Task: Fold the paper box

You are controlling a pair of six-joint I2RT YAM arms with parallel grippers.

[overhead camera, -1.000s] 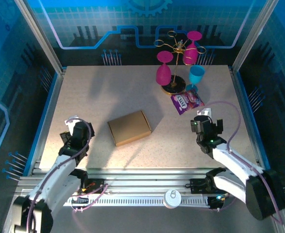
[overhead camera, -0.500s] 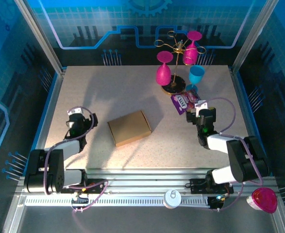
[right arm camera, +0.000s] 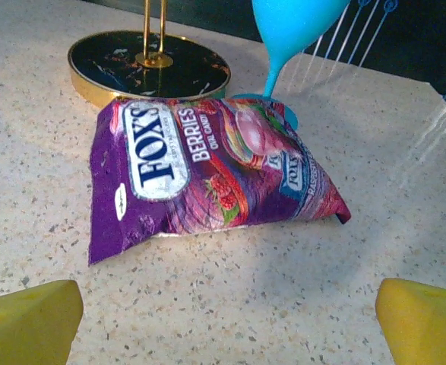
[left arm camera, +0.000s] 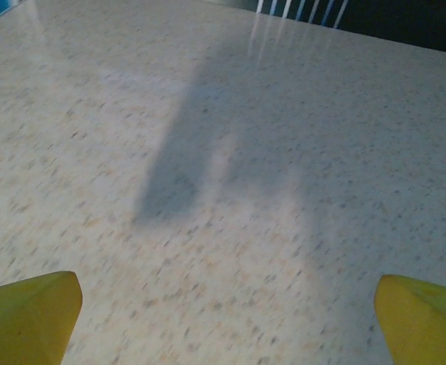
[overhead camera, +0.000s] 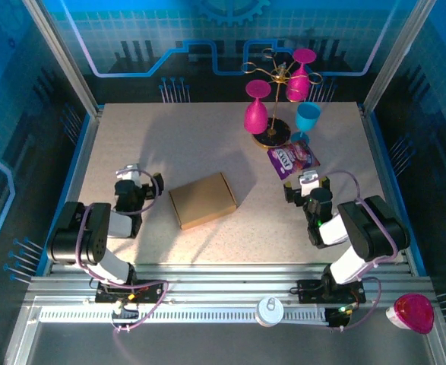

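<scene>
Brown cardboard, the paper box [overhead camera: 203,200] lay flat near the middle of the table [overhead camera: 169,144], the left gripper [overhead camera: 139,182] close beside its left edge and the right gripper [overhead camera: 306,184] well apart, facing a purple candy packet [overhead camera: 292,159], both with jaws spread wide and holding nothing.

Plain brown kraft cardboard box [overhead camera: 203,200], no print. Beige speckled desk [overhead camera: 169,144]. Glossy purple candy packet [right arm camera: 200,171], white label, red berries. Magenta plastic goblets [overhead camera: 257,114], one cyan goblet [right arm camera: 291,23], gold wire stand [right arm camera: 116,65] black base.
</scene>
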